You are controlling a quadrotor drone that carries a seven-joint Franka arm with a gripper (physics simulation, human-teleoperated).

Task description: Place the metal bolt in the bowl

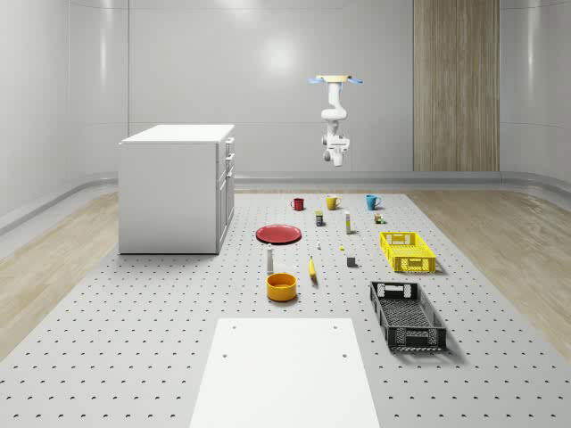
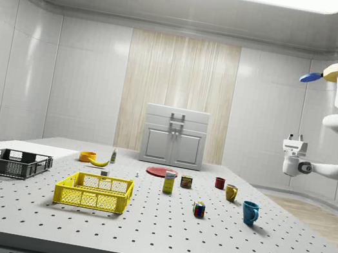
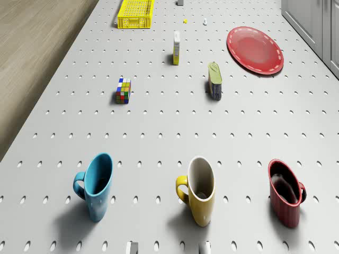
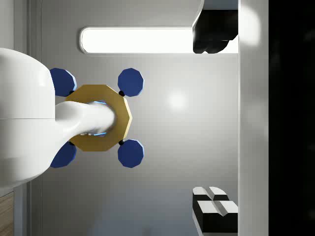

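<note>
Bolt-finding comes first. The metal bolt point(image 1: 318, 246) is, as best I can judge, the tiny pale piece lying on the tabletop point(image 1: 134, 357) beyond the red plate point(image 1: 278, 234) as my drone camera sees it. It is too small for me to be sure. A small yellow speck point(image 3: 185, 21) lies just beside it and must not be confused with it. The bowl point(image 1: 281, 286), orange and empty as far as I can see, sits further toward the near end, next to the banana point(image 1: 312, 267).

My drone point(image 1: 335, 80) hovers high over the far end of the tabletop, with the blue mug point(image 3: 97, 185), yellow mug point(image 3: 198, 190) and red mug point(image 3: 286, 193) almost beneath it. My hand point(image 2: 294, 138) hangs well above everything and seems turned upward, since the wrist camera looks back at my own rotors. Its fingers point(image 4: 214, 209) stand wide apart with nothing between them.

So the step in hand is the approach, and none of the task is done yet. To do it well, I should carry the drone across the mugs, the can point(image 3: 214, 82) and the box point(image 3: 176, 47) with height to spare. Then I should swing the wrist round so the hand faces down and the bolt comes into the wrist camera. I should settle into a steady hover before lowering. A piece this small and flat calls for a straight vertical descent, with the fingers straddling it and closing right at the surface.
</note>
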